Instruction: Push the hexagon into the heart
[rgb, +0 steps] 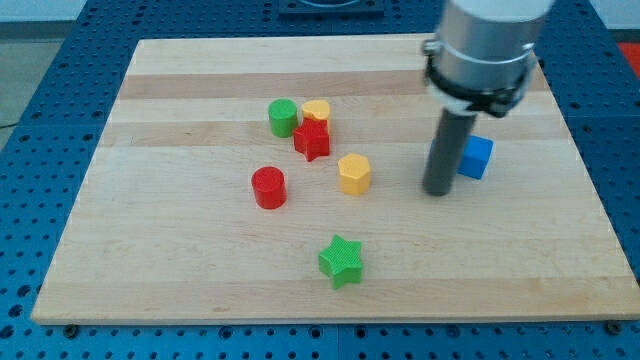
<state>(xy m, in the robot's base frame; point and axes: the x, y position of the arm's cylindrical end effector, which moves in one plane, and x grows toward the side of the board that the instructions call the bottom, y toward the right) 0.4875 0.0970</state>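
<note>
The yellow hexagon (354, 173) sits near the middle of the table (150, 250), and the yellow heart (317, 110) lies up and to the left of it, wedged against the red star (312, 140) and next to the green cylinder (283, 118). My tip (436, 191) is down on the table to the right of the hexagon, apart from it, with bare wood between. There is no hand on this rig, only the rod, so nothing opens or clamps. The push has to run up-left, so I judge I need to come round to the hexagon's lower right first. The red star stands almost in that line, just below the heart; it may get shoved along. The blue cube (477, 157) sits just right of the rod. 1 red cylinder (268, 187) and 1 green star (341, 260) lie lower left, out of the way.
</note>
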